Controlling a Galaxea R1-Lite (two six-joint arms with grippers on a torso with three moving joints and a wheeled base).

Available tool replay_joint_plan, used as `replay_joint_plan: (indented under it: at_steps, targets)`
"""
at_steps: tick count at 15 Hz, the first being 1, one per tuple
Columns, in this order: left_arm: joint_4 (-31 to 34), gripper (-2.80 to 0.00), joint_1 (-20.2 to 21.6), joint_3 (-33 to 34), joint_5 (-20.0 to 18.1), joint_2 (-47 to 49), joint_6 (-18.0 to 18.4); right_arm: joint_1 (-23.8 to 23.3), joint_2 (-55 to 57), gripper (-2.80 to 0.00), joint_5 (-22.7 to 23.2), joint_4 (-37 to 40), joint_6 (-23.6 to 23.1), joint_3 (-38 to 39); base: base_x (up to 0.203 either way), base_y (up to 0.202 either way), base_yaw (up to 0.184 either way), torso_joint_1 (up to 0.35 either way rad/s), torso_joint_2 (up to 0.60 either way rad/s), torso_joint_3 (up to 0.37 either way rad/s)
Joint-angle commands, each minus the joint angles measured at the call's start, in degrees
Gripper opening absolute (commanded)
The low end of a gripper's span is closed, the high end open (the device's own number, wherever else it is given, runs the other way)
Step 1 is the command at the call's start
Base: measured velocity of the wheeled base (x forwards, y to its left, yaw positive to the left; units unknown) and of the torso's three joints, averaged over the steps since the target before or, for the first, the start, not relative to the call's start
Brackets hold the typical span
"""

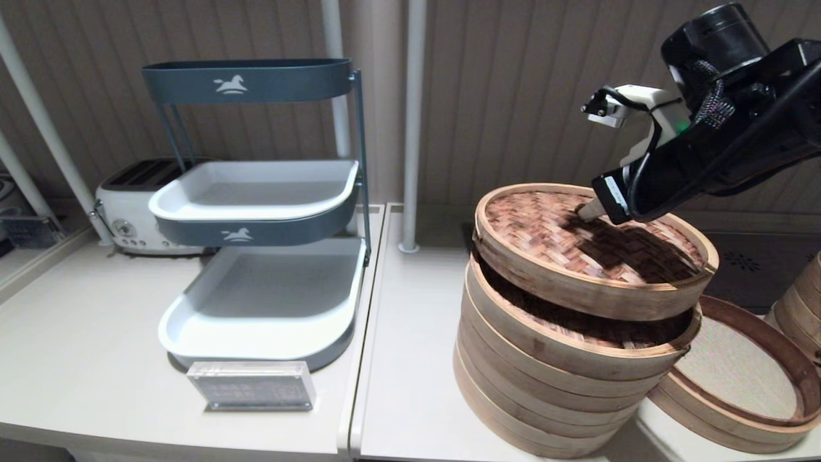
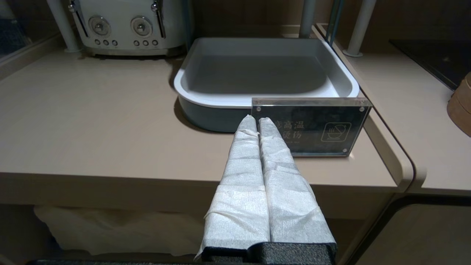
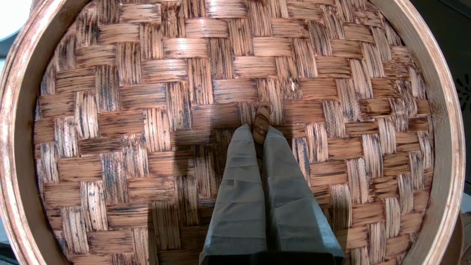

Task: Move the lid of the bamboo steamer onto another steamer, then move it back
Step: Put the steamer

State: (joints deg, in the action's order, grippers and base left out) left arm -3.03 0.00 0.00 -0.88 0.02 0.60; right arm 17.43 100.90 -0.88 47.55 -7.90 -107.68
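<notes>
The bamboo steamer lid (image 1: 551, 237), reddish-brown woven top with a pale band rim, hangs tilted just above the tall stack of pale bamboo tiers (image 1: 545, 385). Its left edge sits near the stack and its right side is raised. A second woven lid (image 1: 577, 327) lies on the stack beneath it. My right gripper (image 1: 587, 210) is over the lid's middle. In the right wrist view the right gripper (image 3: 259, 129) is shut on the lid's small centre loop (image 3: 262, 119), with the weave (image 3: 147, 110) filling the view. My left gripper (image 2: 256, 119) is shut on nothing, parked low before the counter's front edge.
A low steamer (image 1: 744, 378) with a dark inner rim and pale liner sits right of the stack. More bamboo tiers (image 1: 802, 301) stand at the far right edge. A grey tiered rack (image 1: 256, 192), a toaster (image 1: 128, 212) and an acrylic sign (image 1: 251, 385) occupy the left counter.
</notes>
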Motion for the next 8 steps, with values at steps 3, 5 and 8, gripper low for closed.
replay_joint_plan:
  at_steps: [3,5,8]
  targets:
    - [-0.05,-2.80,0.00,1.58,0.00,-0.02,0.01,0.93,-1.00,-2.80,-0.52,0.20,-0.08,1.45,0.000,0.000,0.000,0.000,0.00,0.000]
    - [-0.05,-2.80,0.00,1.58,0.00,-0.02,0.01,1.02,-1.69,-2.80,-0.46,0.04,-0.01,3.31,0.000,0.000,0.000,0.000,0.00,0.000]
    - [-0.05,-2.80,0.00,1.58,0.00,-0.02,0.01,1.47,-2.11,-2.80,-0.53,-0.22,-0.01,4.63,0.000,0.000,0.000,0.000,0.00,0.000]
